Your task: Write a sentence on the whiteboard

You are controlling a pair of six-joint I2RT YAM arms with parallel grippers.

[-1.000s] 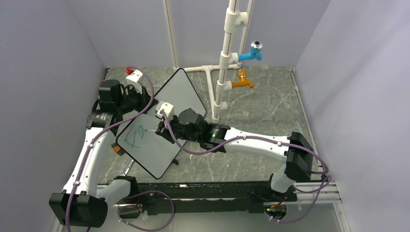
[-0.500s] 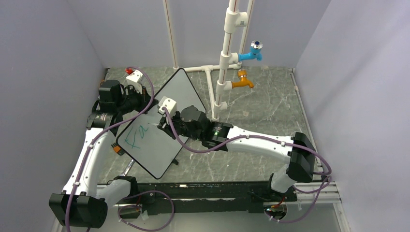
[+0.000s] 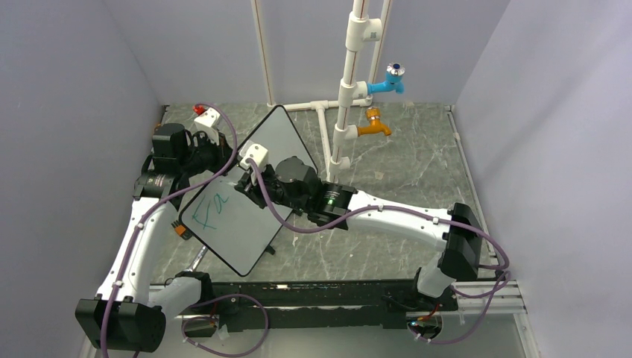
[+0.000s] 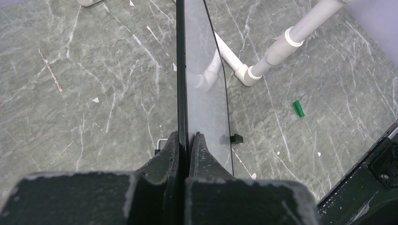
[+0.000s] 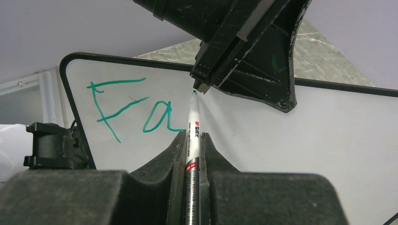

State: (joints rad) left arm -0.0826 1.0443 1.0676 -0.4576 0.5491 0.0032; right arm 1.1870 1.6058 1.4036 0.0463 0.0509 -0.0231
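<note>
The whiteboard (image 3: 240, 233) is held tilted above the table, with my left gripper (image 3: 209, 154) shut on its far left edge. In the left wrist view that gripper (image 4: 187, 136) pinches the black rim, and the whiteboard (image 4: 204, 84) runs away edge-on. The sentence (image 5: 131, 110) reads "Fa" in green; from above the sentence (image 3: 209, 209) sits near the board's left corner. My right gripper (image 5: 192, 137) is shut on a silver marker (image 5: 193, 123). The marker's green tip is at the board, just right of the "a". From above, my right gripper (image 3: 252, 189) hangs over the board's middle.
A white pipe stand (image 3: 344, 97) with a blue tap (image 3: 393, 78) and an orange tap (image 3: 375, 125) rises behind the board. A small green cap (image 4: 298, 108) lies on the marble table (image 3: 402, 171) near a pipe (image 4: 281, 51). Purple walls close in on three sides.
The "a" has been completed after the "F". My right gripper has carried the marker up along the board. The left gripper and the board have stayed put.
</note>
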